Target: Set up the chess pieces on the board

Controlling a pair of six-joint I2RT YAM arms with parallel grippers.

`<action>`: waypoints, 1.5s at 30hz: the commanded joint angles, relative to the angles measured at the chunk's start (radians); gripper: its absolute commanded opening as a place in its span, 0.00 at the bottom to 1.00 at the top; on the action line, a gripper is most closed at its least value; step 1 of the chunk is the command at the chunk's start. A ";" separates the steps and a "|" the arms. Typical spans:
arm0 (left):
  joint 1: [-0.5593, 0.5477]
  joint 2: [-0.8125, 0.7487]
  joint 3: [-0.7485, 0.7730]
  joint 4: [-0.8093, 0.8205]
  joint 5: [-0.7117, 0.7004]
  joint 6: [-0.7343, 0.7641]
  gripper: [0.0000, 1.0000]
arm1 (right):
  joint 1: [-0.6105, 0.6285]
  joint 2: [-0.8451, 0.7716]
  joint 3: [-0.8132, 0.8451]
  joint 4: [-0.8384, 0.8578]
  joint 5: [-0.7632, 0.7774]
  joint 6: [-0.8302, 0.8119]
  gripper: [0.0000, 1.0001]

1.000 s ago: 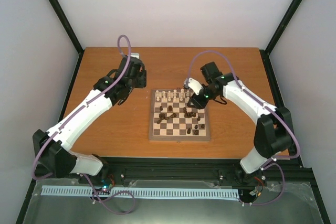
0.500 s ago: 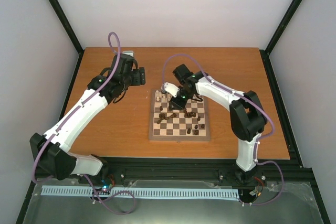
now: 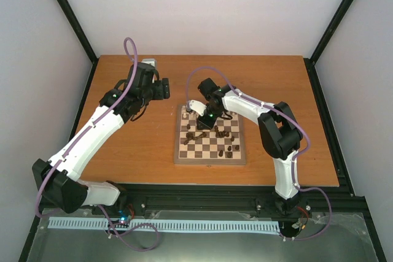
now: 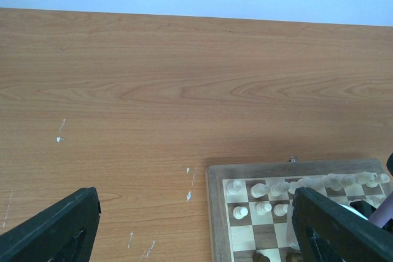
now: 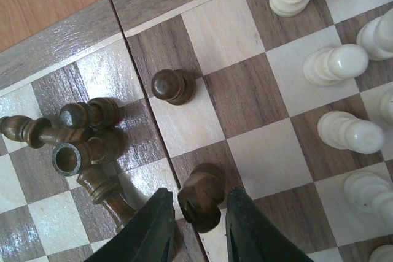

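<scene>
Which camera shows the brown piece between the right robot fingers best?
Right wrist: the brown piece shows big and close between the right gripper fingers. From the top, it cannot be picked out under the gripper. The left wrist sees only part of the board with white pieces, and brown ones cut by the bottom edge.

Left wrist view: left gripper (image 4: 196, 228) fingers (image 4: 55, 228) cut by bottom edge. Board (image 4: 215, 213) by one finger, cut by bottom and right edges; far corners in view.
Right wrist view: right gripper (image 5: 199, 228) fingers (image 5: 153, 234) cut by bottom edge; dark piece (image 5: 201, 197) between them, contact unclear. Cream pieces (image 5: 344, 133) cut by frame edges. Dark heap (image 5: 86, 145) beside finger overlapping, types unclear.
Top view: chess pieces (image 3: 209, 134) too small to identify.
</scene>
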 commanded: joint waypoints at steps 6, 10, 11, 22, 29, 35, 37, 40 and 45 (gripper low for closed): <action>0.008 -0.018 0.008 0.022 0.038 0.010 0.88 | 0.015 0.012 0.023 0.001 -0.021 0.014 0.21; 0.008 -0.017 0.009 0.022 0.045 0.009 0.89 | 0.017 0.011 0.023 0.005 -0.020 0.018 0.11; 0.008 -0.017 0.008 0.021 0.045 0.010 0.89 | 0.017 0.009 0.023 0.005 -0.020 0.020 0.09; 0.008 -0.015 0.007 0.025 0.039 0.012 0.89 | 0.017 -0.090 -0.022 0.012 -0.002 0.030 0.03; 0.008 -0.012 0.004 0.026 0.032 0.018 0.89 | 0.017 -0.183 -0.051 -0.012 -0.010 0.035 0.04; 0.008 -0.017 0.009 0.020 -0.001 0.005 0.89 | 0.050 -0.269 -0.131 -0.029 -0.044 0.025 0.04; 0.008 -0.026 0.011 0.020 -0.015 -0.001 0.89 | 0.086 -0.290 -0.165 -0.032 -0.051 0.011 0.04; 0.008 -0.045 0.000 0.030 -0.044 0.000 0.89 | 0.141 -0.308 -0.207 -0.025 -0.039 0.010 0.04; 0.008 -0.037 0.004 0.023 -0.049 0.001 0.89 | 0.211 -0.292 -0.226 -0.019 0.004 0.003 0.04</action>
